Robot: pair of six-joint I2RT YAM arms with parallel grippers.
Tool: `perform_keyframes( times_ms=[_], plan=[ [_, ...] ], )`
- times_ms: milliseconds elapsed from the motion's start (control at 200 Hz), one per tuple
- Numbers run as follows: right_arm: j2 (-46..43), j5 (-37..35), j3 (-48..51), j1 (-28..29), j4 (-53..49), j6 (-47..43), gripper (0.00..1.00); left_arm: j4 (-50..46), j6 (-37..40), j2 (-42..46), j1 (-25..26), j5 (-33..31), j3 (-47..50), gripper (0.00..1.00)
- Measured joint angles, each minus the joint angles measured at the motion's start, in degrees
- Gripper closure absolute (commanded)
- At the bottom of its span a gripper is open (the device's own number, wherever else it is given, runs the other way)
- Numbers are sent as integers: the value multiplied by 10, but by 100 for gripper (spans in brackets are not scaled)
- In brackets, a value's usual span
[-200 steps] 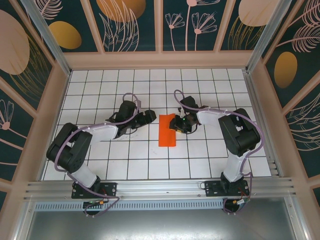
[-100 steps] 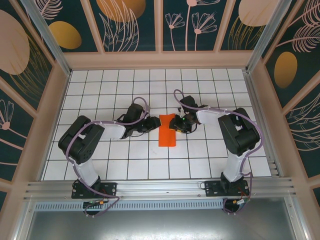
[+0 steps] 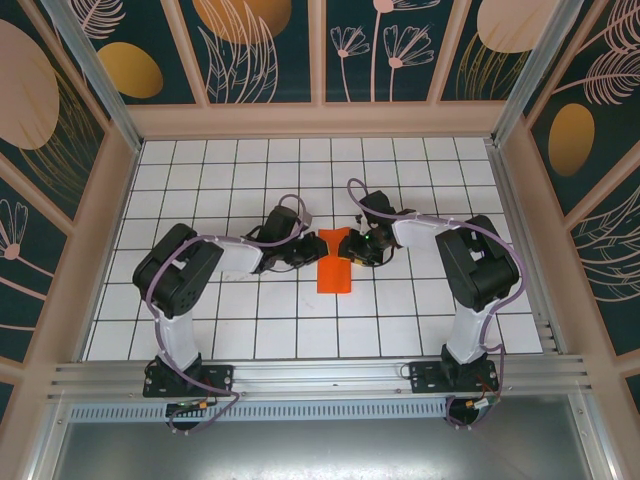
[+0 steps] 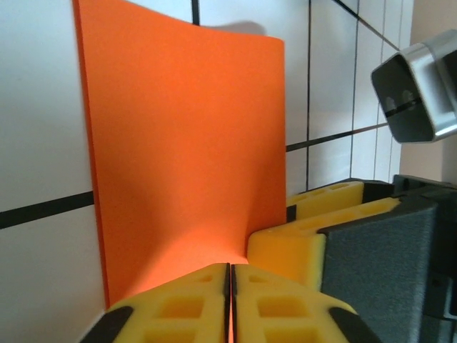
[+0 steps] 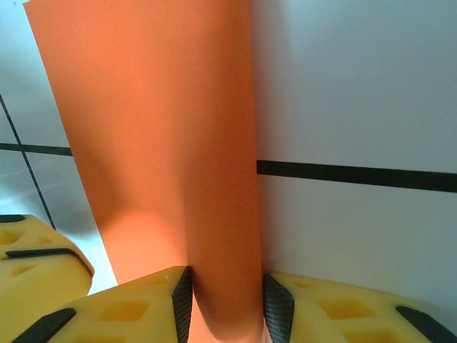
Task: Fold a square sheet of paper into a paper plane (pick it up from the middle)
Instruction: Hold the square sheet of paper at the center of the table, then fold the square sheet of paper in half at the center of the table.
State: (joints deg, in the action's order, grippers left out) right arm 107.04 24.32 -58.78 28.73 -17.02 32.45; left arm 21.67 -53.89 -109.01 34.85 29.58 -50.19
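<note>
One bright orange sheet of paper [image 3: 335, 272], folded narrow, bends up on top; the left end effector [image 3: 305, 250] is closing at it and the right end effector [image 3: 358, 250] is open around its folded edge.

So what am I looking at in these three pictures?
Two robot arms bolted to a white tiled table. One picture looks down from above. The other two come from small cameras on each wrist, so the yellow blocks at the bottom are that arm's own fingers. An orange paper lies between the arms. The left end effector is closing at its far end, and the right end effector is open around its folded edge.
</note>
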Motion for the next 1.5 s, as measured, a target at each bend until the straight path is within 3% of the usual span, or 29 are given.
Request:
perform_keyframes(
  times_ms=[495,741,926,1011,1136,1301,1386,1501],
  plan=[
    [-8,-4,1,3,3,9,58,-63,2,-24,0,-9,-25,100],
    [-61,-50,28,9,20,24,45,-65,3,-25,0,-11,-26,100],
    [-131,-85,36,1,21,34,45,-65,3,-25,0,-11,-25,100],
    [-146,-84,36,8,35,39,54,-64,3,-25,0,-10,-25,100],
    [-139,-81,35,20,49,53,77,-61,2,-25,0,-10,-23,100],
    [-108,-74,30,28,66,80,93,-59,2,-26,0,-8,-23,100],
    [-85,-66,19,36,71,90,100,-58,2,-26,0,-7,-23,100],
    [-52,-58,-1,47,75,95,100,-58,2,-27,0,-6,-23,100]
  ],
)
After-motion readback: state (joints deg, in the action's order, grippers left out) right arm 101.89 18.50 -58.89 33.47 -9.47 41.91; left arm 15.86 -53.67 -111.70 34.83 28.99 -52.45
